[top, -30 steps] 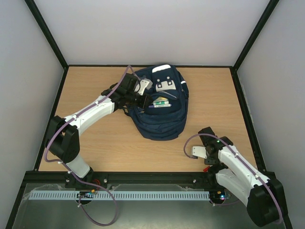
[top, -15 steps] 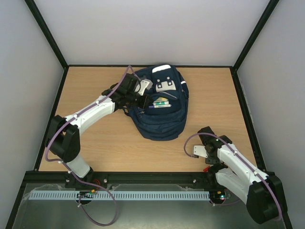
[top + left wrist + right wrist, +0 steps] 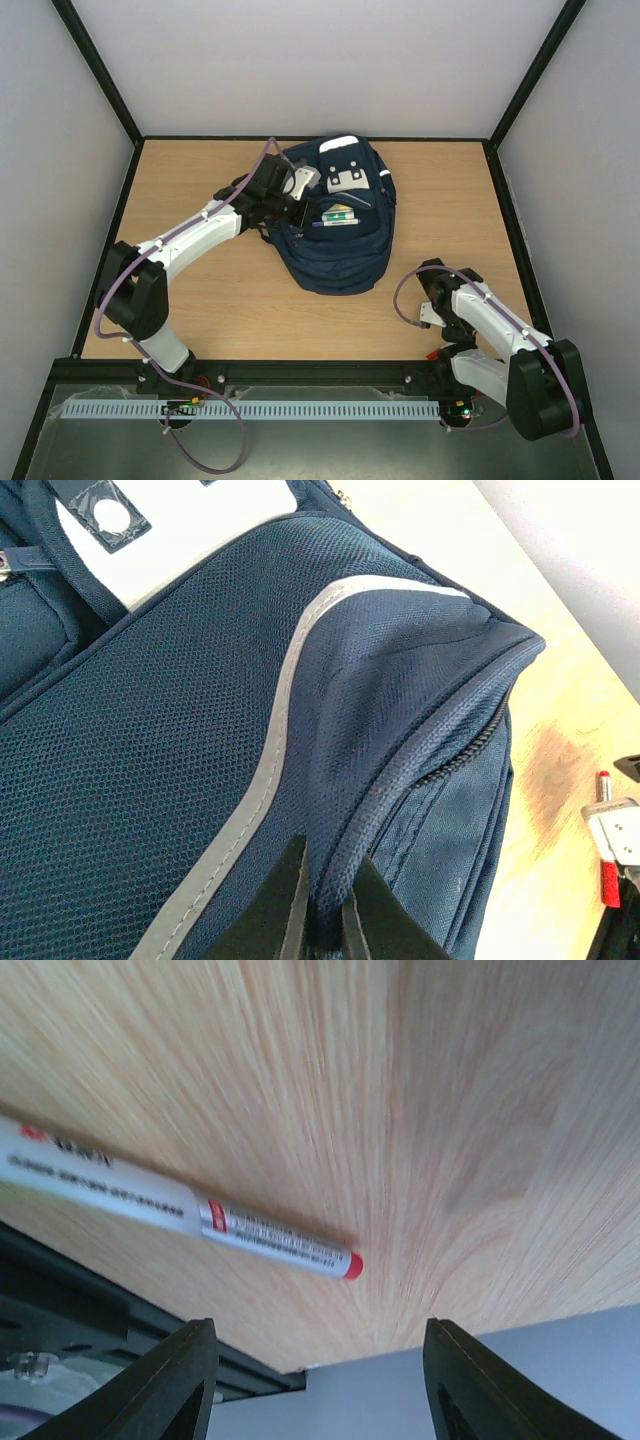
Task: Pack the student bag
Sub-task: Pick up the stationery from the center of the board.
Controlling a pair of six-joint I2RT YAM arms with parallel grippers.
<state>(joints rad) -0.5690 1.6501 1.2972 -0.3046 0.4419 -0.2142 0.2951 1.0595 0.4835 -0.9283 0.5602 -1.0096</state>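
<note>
Table [image 3: 230, 300] carries the student bag [image 3: 340, 245], lying flat at far centre with its front face up. Front pocket [image 3: 335, 216] gapes; some green and white items show inside, so packing looks partly done. At least one loose item is left: a white marker [image 3: 200, 1215] with a red end, lying on the bare wood near the front right edge.

Left arm [image 3: 190, 240] stretches forward and right to the bag's left side. Right arm [image 3: 490, 320] is folded back close to its base, wrist tipped down over the marker.

Left gripper [image 3: 322, 905] is pinched tight on a raised seam of the bag beside a zip, likely to hold the pocket mouth open. Right gripper [image 3: 318, 1335] has its jaws spread and empty, above the marker and not touching it. Judged next step: pick up the marker.
</note>
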